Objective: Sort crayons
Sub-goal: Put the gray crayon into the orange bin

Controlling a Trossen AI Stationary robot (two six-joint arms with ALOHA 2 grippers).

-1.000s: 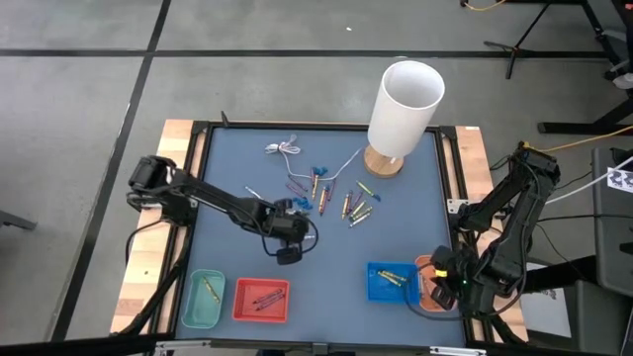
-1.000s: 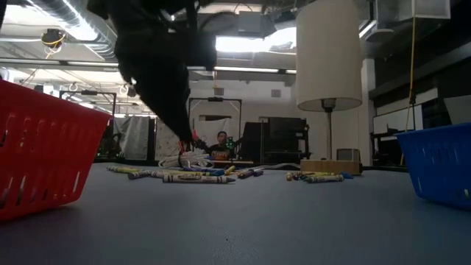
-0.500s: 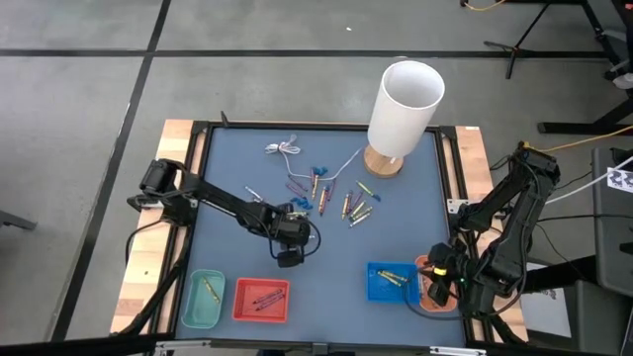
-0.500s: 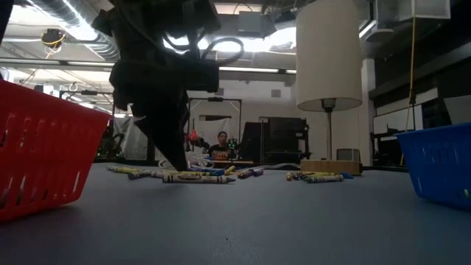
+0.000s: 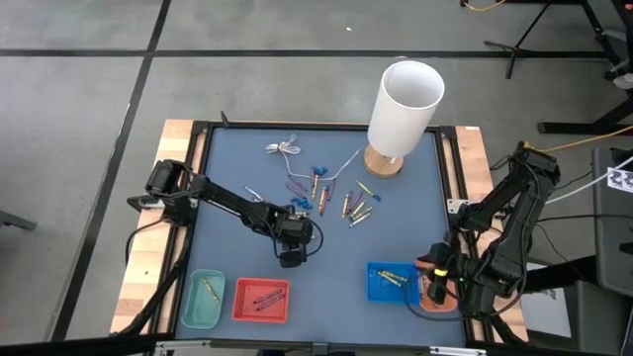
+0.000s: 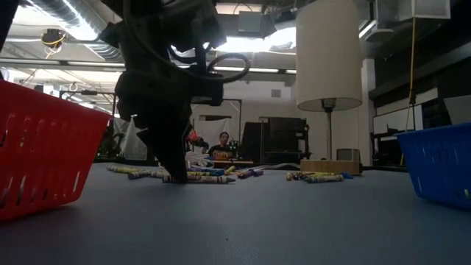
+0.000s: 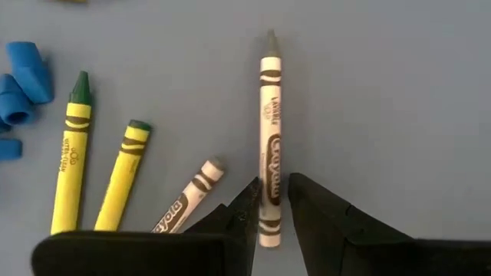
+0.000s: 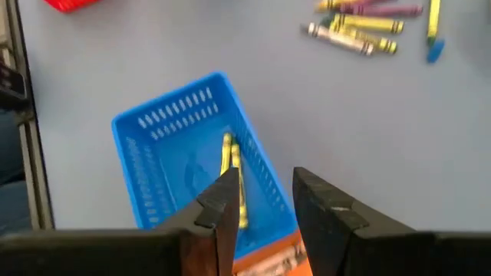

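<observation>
Loose crayons (image 5: 356,208) lie on the blue-grey table (image 5: 237,178) near its middle. My left gripper (image 5: 289,247) points down at a grey-white crayon (image 7: 270,130) that lies flat. Its open fingers (image 7: 247,205) stand on either side of that crayon's rear end, low by the table (image 6: 175,175). Beside it lie two yellow-wrapped crayons (image 7: 73,153) and another grey-white one (image 7: 188,198). My right gripper (image 8: 265,195) hangs open above the blue basket (image 8: 176,130), which holds yellow crayons (image 8: 230,172). Nothing is between its fingers.
A teal bin (image 5: 203,299) and a red bin (image 5: 261,300) stand at the near left edge, each with crayons inside. A white-shaded lamp (image 5: 404,109) stands at the far right, and a thin white cable (image 5: 285,149) lies at the far middle. Small blue bits (image 7: 27,77) lie near the crayons.
My left gripper has gone down toward the table and now has its fingertips low beside the crayons. The crayons have not moved.
</observation>
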